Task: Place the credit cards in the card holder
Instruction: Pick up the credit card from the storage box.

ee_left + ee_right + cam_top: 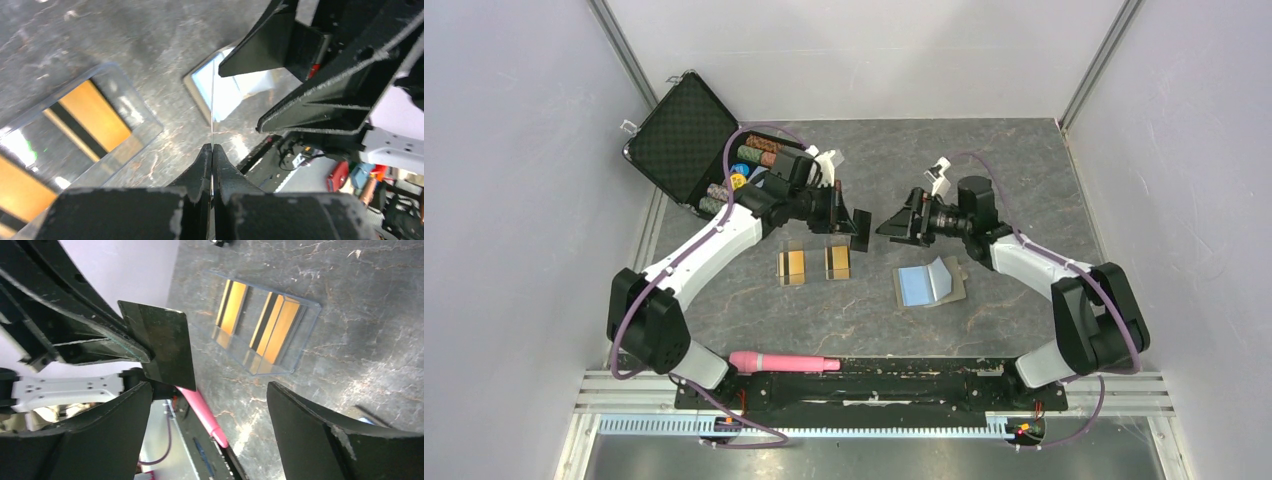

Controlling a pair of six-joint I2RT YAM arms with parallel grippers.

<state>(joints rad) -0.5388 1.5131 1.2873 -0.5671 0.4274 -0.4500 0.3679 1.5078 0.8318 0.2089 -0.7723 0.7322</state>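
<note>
Reading the table point(1024, 180) from above as a clock face with twelve at the far edge, we found both grippers meeting a little toward twelve from the centre. The left gripper point(856, 222) came in from nine o'clock with its jaws pinched fully together on the black card point(165, 347), gripping it by one edge and carrying it clear of the table. From that arm's own wrist camera the card appeared edge-on, as a thin line running out from between the closed fingers point(200, 170). The right gripper point(892, 225) faced it from three o'clock with its jaws spread wide and nothing between them. The card's free end lay close beside one of its fingers point(115, 415), and we could not tell whether they touched. The two orange-gold cards point(791, 265) lay flat side by side toward eight o'clock from the centre, just apart from each other. The card holder point(929, 283) lay open toward four o'clock, its light blue inside facing up and one flap tilted upward, with no card in it. At ten o'clock, in the far corner, stood the open poker chip case point(686, 135), and a pink stick point(784, 361) lay at seven o'clock along the near edge.
</note>
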